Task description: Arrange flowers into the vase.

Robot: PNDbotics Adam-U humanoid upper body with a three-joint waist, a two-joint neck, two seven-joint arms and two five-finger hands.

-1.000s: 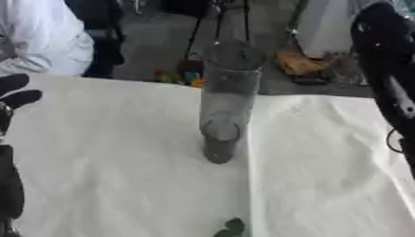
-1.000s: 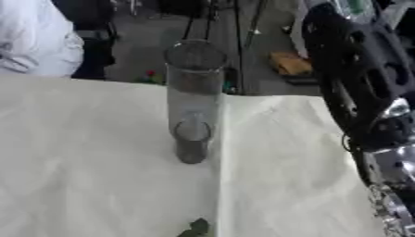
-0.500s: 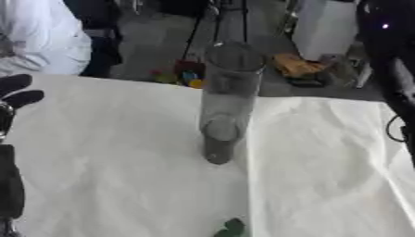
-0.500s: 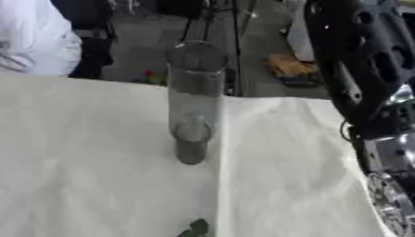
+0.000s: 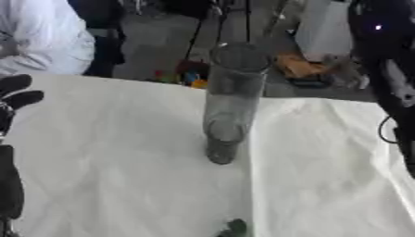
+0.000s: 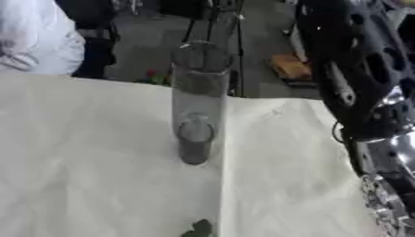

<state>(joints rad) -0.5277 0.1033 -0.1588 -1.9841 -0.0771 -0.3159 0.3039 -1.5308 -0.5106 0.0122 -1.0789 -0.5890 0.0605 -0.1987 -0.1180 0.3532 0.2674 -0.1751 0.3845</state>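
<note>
our left robot hand rests left of the empty glass vase, fingers relaxed; the tall vase could tip if knocked; right robot hand visible at the right edge.

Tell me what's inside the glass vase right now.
No flowers or stems show in the tall clear vase; its dark, thick base could be water or glass. A green leaf lies on the white cloth near the bottom edge.

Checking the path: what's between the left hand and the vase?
Only bare white tablecloth lies between the left hand at the left edge and the upright clear vase, per the left eye view.
</note>
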